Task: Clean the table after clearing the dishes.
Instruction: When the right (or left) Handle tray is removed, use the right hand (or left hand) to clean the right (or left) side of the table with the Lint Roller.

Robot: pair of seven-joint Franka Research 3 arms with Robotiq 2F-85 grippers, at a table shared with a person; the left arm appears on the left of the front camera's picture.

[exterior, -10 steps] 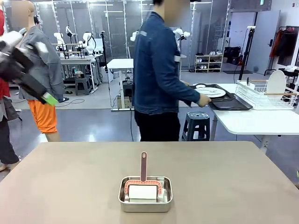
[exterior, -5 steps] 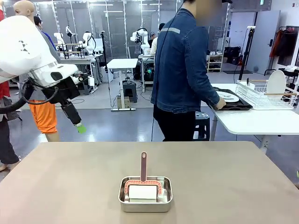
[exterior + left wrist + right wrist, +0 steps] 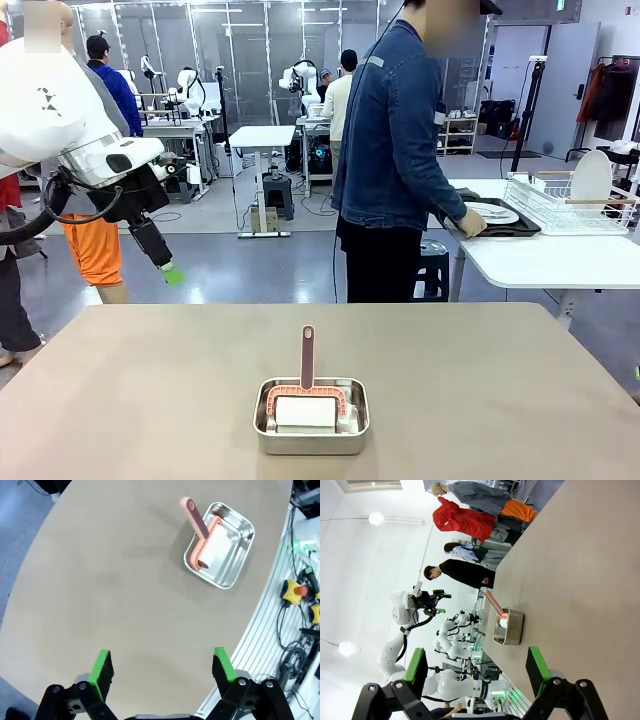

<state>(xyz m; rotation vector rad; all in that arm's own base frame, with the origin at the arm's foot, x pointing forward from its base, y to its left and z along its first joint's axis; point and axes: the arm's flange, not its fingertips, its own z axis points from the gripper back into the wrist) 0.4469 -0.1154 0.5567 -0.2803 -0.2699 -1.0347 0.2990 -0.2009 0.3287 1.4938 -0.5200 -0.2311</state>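
Both grippers are spread wide and empty: the left gripper (image 3: 162, 667) hangs high above the beige table (image 3: 100, 580), the right gripper (image 3: 477, 672) faces along it. A steel pan (image 3: 311, 444) near the table's front edge holds a pink-framed roller (image 3: 305, 411). The dishes (image 3: 493, 212) sit on a dark tray (image 3: 515, 229) on the white side table (image 3: 540, 262), at the person's hand (image 3: 470, 226).

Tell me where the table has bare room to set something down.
The table is bare left and right of the steel pan, and from the roller handle to the far edge. Only the near middle is occupied.
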